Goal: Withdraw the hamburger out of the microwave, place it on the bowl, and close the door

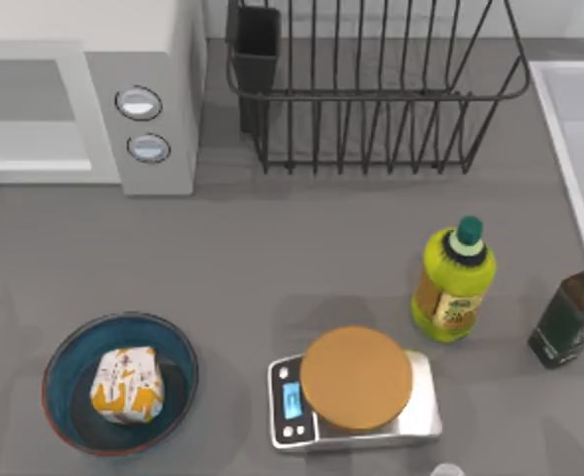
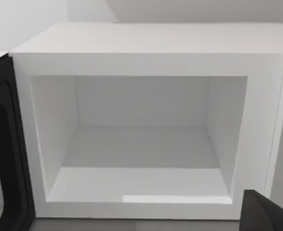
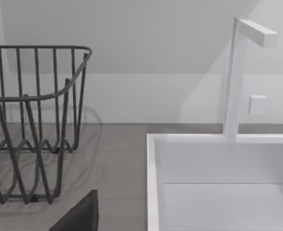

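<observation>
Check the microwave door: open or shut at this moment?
Open. The door is swung out beside the microwave, leaving the bare white cavity exposed; the hamburger already lies in the bowl.

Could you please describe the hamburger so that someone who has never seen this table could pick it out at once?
Start at the microwave in the table's far left corner and come straight toward the near edge to the round bowl, teal inside with a reddish-brown rim. The hamburger lies in it. It is a small rounded-square bundle in white and orange-yellow printed paper, unlike the larger plain tan disc on the scale to its right.
</observation>
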Robot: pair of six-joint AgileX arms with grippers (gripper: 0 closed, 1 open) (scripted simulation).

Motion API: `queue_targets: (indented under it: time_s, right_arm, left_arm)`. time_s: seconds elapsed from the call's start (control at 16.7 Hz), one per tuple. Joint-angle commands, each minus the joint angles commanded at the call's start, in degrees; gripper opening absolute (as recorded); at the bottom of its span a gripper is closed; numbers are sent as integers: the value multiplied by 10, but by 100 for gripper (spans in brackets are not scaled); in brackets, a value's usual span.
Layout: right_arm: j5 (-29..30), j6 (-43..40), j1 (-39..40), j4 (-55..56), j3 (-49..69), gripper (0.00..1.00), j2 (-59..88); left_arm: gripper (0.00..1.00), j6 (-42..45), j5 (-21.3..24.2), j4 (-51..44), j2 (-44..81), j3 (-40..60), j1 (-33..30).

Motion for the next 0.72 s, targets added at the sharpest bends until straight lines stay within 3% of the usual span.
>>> queue_targets:
  time_s: [0.24, 0.72]
  right_arm:
    - [0, 0, 0, 0, 0, 100, 0]
    - [0, 0, 0, 0, 0, 100, 0]
  left_arm:
    - [0, 0, 59, -3, 6, 9, 59]
    - [0, 1, 66, 40, 42, -1, 66]
